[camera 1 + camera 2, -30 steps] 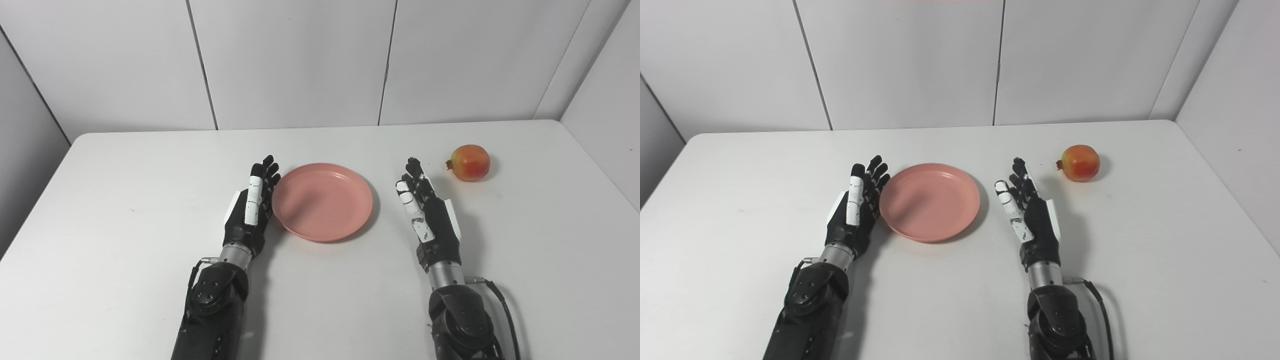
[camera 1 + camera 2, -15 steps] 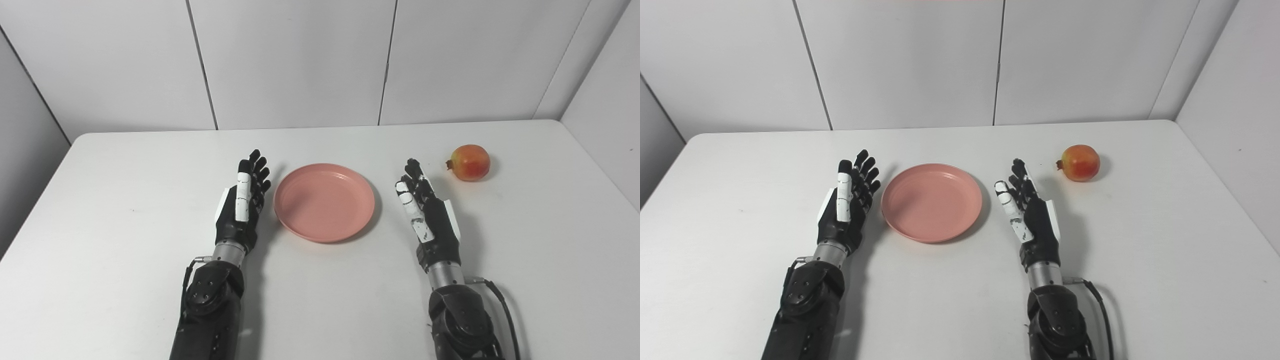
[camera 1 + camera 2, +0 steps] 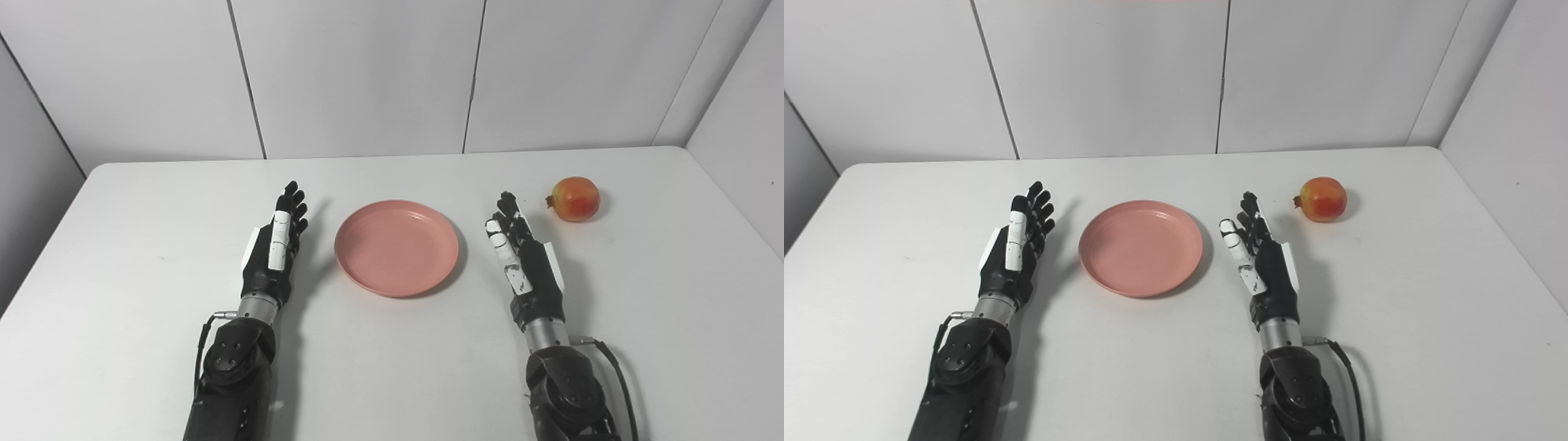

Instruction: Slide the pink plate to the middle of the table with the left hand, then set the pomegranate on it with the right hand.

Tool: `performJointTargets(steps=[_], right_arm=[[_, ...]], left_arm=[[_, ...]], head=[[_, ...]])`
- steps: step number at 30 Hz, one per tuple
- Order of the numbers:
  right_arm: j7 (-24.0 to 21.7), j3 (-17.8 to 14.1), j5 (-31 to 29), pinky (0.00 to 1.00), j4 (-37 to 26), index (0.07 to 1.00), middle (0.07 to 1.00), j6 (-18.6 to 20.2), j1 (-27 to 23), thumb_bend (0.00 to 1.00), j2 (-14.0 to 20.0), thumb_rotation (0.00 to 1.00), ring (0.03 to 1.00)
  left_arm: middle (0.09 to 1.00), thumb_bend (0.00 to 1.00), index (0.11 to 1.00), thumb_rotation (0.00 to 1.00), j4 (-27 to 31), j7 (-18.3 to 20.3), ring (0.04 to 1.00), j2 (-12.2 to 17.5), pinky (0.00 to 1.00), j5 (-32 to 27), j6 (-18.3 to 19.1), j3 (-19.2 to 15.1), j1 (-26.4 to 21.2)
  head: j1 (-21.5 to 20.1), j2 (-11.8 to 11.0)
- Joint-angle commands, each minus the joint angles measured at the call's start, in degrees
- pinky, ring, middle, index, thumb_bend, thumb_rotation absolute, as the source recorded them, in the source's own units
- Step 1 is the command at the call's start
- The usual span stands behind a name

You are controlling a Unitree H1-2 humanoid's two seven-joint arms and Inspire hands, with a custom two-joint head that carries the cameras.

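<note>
The round pink plate point(image 3: 397, 247) lies flat near the middle of the white table point(image 3: 153, 202), with nothing on it. My left hand point(image 3: 274, 248) stands on edge a short gap to the plate's left, open, fingers straight and pointing away from me, touching nothing. To the plate's right my right hand point(image 3: 520, 257) is open as well, palm turned toward the plate, holding nothing. The red-and-yellow pomegranate point(image 3: 574, 198) rests on the table at the far right, beyond and to the right of my right hand's fingertips.
Grey wall panels point(image 3: 361, 73) close off the back and both sides of the table. A black cable point(image 3: 615, 373) loops beside my right forearm near the front edge.
My left hand has drawn away from the plate's left rim, moving leftward and leaving a gap. The plate shifted slightly right early on. Right hand and pomegranate have stayed put.
</note>
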State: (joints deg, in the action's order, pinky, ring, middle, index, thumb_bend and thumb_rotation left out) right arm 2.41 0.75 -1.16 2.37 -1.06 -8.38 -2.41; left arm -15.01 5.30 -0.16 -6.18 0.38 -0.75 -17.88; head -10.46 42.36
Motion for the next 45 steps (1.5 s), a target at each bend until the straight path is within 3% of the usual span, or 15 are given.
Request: performJointTargets(steps=[1, 7, 13, 17, 24, 29, 36, 45], right_arm=[[-1.0, -0.1, -0.3, 0.98, -1.4, 0.97, 0.979, -1.7, -1.9, 0.71, 0.5, 0.77, 0.98], [-2.6, 0.1, -0.5, 1.0, -2.2, 1.0, 1.0, -1.7, -1.4, 0.72, 2.1, 0.83, 1.0], [-2.6, 0.3, 0.9, 1.0, -5.1, 1.0, 1.0, -0.9, -1.4, 0.72, 3.3, 0.85, 1.0], [-2.5, 0.6, 2.9, 1.0, -7.6, 1.0, 1.0, -1.1, -1.0, 0.72, 4.4, 0.87, 1.0], [-3.1, -0.1, 4.9, 1.0, -14.3, 1.0, 1.0, 3.6, -1.4, 0.75, 7.8, 0.83, 1.0], [-2.0, -1.0, 10.8, 0.98, -15.8, 1.0, 1.0, 1.8, -3.1, 0.75, 11.9, 0.86, 0.99], [-1.5, -2.6, 16.1, 0.96, -15.5, 0.995, 0.993, 3.8, -5.9, 0.76, 15.3, 0.86, 0.977], [-2.5, -3.6, 19.8, 0.94, -10.5, 0.994, 0.986, 4.5, -11.1, 0.77, 20.1, 0.74, 0.975]], left_arm=[[1.0, 0.85, 1.0, 1.0, 1.3, 1.0, 1.0, -0.4, 1.0, -0.9, -2.6, 0.3, -0.9], [1.0, 0.82, 1.0, 1.0, 1.4, 0.8, 1.0, -1.4, 1.0, 0.0, -4.6, 1.2, 0.4], [1.0, 0.83, 1.0, 1.0, 2.5, 0.7, 1.0, -1.0, 1.0, 1.2, -4.0, 2.7, 1.6], [1.0, 0.83, 1.0, 1.0, 3.8, 0.5, 1.0, -1.2, 1.0, 1.0, -3.5, 2.8, 2.7], [1.0, 0.8, 1.0, 1.0, 4.5, 0.4, 1.0, -1.9, 0.99, 0.5, -4.2, 2.9, 3.3], [1.0, 0.81, 1.0, 1.0, 4.3, 0.8, 1.0, -1.4, 1.0, 1.1, -4.2, 3.6, 3.0], [1.0, 0.79, 1.0, 1.0, 3.6, 0.7, 1.0, -1.7, 1.0, 1.4, -4.8, 4.1, 2.9], [1.0, 0.76, 1.0, 1.0, 2.7, 0.6, 1.0, -2.1, 1.0, 1.4, -5.5, 4.1, 2.9]], head=[[0.1, -0.3], [-0.1, -1.2], [-1.1, -1.7], [-1.8, -4.3], [-1.4, -3.8], [-1.2, -3.8], [-1.0, -4.4], [-2.0, -5.4]])
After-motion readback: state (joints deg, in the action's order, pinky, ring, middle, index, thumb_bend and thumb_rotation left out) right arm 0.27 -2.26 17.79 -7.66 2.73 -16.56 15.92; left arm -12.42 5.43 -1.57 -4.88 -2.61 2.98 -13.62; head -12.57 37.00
